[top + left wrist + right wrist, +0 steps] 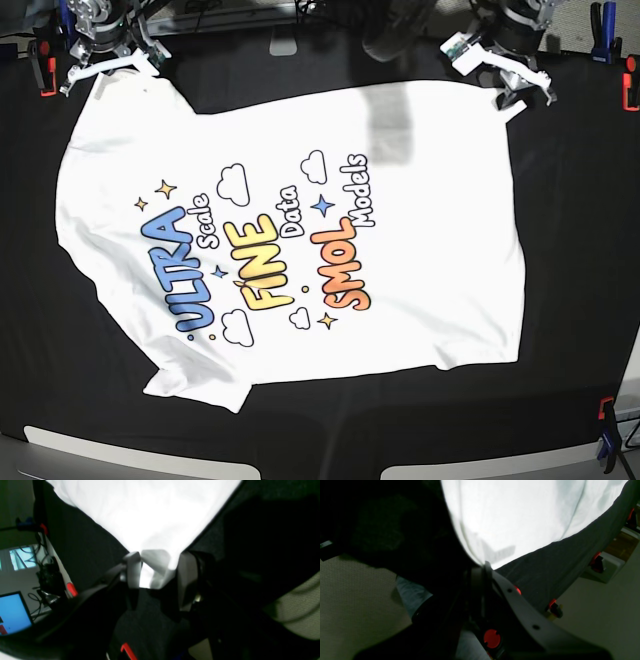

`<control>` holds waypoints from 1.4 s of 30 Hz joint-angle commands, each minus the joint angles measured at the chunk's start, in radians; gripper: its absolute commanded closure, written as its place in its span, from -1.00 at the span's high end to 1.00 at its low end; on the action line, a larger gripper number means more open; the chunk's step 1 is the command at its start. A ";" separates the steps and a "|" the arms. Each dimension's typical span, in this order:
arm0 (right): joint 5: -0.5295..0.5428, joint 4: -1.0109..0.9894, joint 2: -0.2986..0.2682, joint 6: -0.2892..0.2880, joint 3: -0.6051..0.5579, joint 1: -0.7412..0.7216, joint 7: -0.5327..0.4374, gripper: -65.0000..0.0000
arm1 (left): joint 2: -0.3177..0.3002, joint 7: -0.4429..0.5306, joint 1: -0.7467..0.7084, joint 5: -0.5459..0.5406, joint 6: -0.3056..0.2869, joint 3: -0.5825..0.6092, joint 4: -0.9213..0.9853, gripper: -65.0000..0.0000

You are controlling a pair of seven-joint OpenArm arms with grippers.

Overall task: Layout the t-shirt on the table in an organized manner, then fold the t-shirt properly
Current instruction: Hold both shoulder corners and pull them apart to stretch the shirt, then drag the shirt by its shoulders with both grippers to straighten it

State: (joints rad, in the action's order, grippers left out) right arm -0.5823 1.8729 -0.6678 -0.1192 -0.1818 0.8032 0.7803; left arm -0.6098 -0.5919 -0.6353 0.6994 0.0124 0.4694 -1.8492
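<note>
The white t-shirt (300,240) lies spread on the black table (585,260), print side up, with blue and yellow-orange lettering. In the base view my left gripper (515,92) is at the shirt's far right corner. In the left wrist view the left gripper (157,573) has a corner of the white shirt (150,517) between its part-open grey fingers (132,570), not yet held. My right gripper (100,70) is at the shirt's far left corner. In the right wrist view the right gripper (483,567) is shut on the edge of the shirt (515,517).
Orange clamps (40,75) and blue clamps (605,445) grip the cloth at the table's edges. A monitor (13,612) and cables stand beyond the table's edge in the left wrist view. Pale floor (607,605) shows past the table's edge in the right wrist view.
</note>
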 commanded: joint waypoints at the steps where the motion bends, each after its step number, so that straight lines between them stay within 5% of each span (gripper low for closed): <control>1: -0.005 0.012 -0.014 0.004 0.004 0.006 0.010 -1.00 | -0.006 -0.028 -0.013 -0.026 -0.017 0.026 -0.005 -0.29; 8: -0.005 0.012 -0.014 0.004 0.004 0.006 0.010 -1.00 | -0.005 0.077 0.019 -0.020 -0.015 0.082 -0.005 -0.29; 14: -0.005 0.012 -0.014 0.004 0.004 0.006 0.010 -1.00 | -0.005 0.011 0.093 -0.023 -0.016 0.082 -0.002 -0.29; 30: -0.005 0.012 -0.014 0.004 0.004 0.006 0.026 -1.00 | -0.006 -0.077 0.009 -0.062 -0.012 0.081 -0.002 -0.29; 36: -0.005 0.012 -0.014 0.004 0.004 0.006 0.025 -1.00 | -0.006 -0.093 0.010 -0.064 0.138 0.081 -0.002 -0.31; 42: -0.005 0.012 -0.014 0.004 0.004 0.006 0.025 -1.00 | -0.005 -0.092 0.027 -0.103 0.145 0.081 0.005 -0.31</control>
State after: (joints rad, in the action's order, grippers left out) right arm -0.5789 1.8729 -0.6704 -0.1192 -0.1818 0.8032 0.7948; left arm -0.6094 -0.6605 -0.6060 0.6174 0.1574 0.5507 -1.8450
